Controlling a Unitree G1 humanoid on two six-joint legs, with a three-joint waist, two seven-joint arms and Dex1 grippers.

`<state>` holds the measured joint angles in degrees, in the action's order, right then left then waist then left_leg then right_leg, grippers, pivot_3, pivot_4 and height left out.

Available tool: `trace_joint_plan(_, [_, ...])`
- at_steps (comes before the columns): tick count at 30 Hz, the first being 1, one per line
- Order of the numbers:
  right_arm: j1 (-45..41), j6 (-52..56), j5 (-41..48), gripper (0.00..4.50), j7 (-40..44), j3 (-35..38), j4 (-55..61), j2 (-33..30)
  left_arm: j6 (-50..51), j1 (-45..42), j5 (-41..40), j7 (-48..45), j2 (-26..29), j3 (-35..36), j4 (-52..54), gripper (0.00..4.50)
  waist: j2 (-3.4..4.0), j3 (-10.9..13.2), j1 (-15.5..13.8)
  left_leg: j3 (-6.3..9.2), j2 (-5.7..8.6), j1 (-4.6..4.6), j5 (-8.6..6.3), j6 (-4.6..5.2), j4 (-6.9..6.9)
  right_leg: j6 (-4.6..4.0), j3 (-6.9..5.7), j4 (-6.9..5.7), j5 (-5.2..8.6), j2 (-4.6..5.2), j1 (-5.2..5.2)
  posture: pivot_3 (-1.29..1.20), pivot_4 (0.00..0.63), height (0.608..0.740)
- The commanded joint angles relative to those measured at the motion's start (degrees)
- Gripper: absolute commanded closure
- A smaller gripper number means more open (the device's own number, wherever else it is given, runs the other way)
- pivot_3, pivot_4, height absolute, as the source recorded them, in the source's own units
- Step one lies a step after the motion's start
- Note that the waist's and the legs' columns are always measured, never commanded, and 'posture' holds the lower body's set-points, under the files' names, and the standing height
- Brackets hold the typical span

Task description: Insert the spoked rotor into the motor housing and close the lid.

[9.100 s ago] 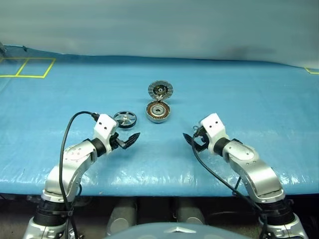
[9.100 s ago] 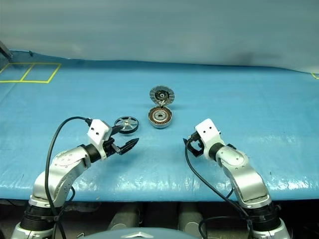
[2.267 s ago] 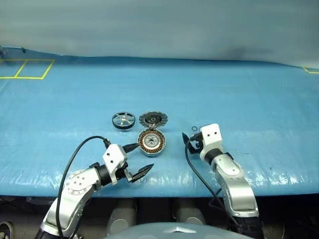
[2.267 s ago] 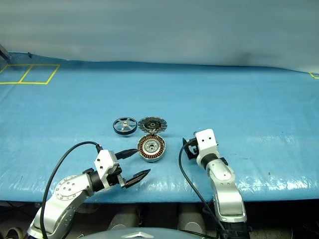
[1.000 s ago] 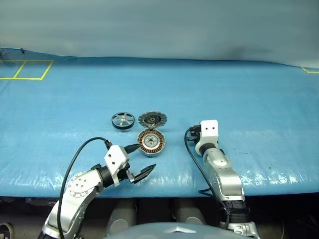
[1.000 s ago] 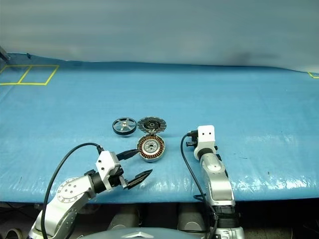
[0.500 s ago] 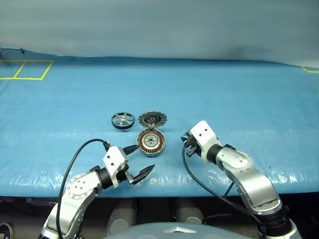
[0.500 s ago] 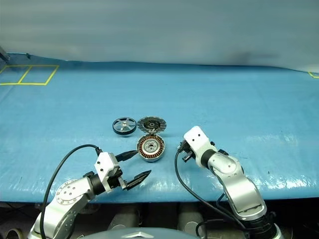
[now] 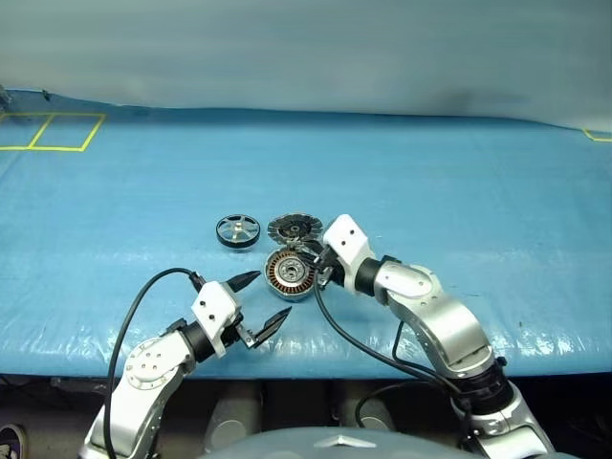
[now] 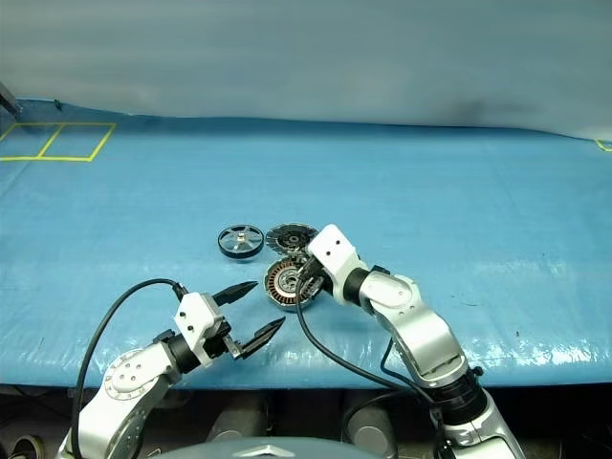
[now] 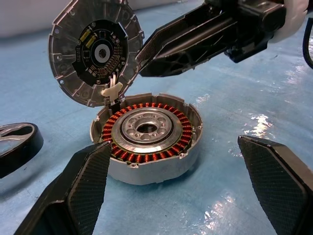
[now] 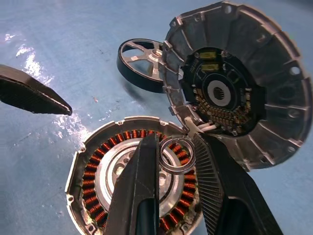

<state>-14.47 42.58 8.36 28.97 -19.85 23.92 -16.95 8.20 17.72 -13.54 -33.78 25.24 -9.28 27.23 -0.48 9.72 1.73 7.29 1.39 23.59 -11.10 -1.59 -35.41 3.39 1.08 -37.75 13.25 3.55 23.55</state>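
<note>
The motor housing [image 9: 290,273] lies open on the blue table, its copper windings [image 11: 146,136] showing. Its hinged lid [image 9: 294,227] stands tilted open behind it, ribbed inner face and dark centre [image 12: 222,95] toward me. The spoked rotor [image 9: 237,230] lies flat just left of the lid. My right gripper [image 12: 176,147] hangs over the housing's right side, shut on a small silver ring [image 12: 190,159]. My left gripper [image 9: 269,295] waits open at the housing's near left, with nothing between its fingers [image 11: 80,188].
Blue sheeting [image 9: 459,191] covers the whole table. Yellow tape squares [image 9: 53,131] mark the far left corner. The table's front edge [image 9: 325,359] runs just behind my left gripper. A black cable [image 9: 335,330] trails from my right wrist.
My right gripper has swung left from beside the housing to over its right side, turning to point left. The left gripper has moved toward me and a little right, still open.
</note>
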Motion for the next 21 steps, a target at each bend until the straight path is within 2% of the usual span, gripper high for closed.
trace_joint_plan(1, [-0.81, -2.90, 0.73, 3.84, 0.45, -0.83, -1.53, 1.95, -1.93, 1.06, 0.62, 0.59, -0.21, 0.79, 1.35, 0.00, 0.00, 0.00, 0.02, 0.01, 0.00, 0.00, 0.00, 0.00, 0.00, 0.00, -0.01, 0.00, 0.00, -0.01, -0.01, 0.00, 0.150, 0.740])
trace_joint_plan(21, [1.60, -4.37, -0.71, 3.84, 0.30, -2.95, -5.56, 3.38, -2.00, 1.61, 0.56, 1.15, -0.31, -0.10, 1.24, 0.00, 0.00, 0.00, 0.06, 0.00, 0.00, -0.01, 0.00, 0.00, 0.00, 0.00, 0.00, 0.00, 0.00, -0.01, 0.00, 0.00, 0.150, 0.740])
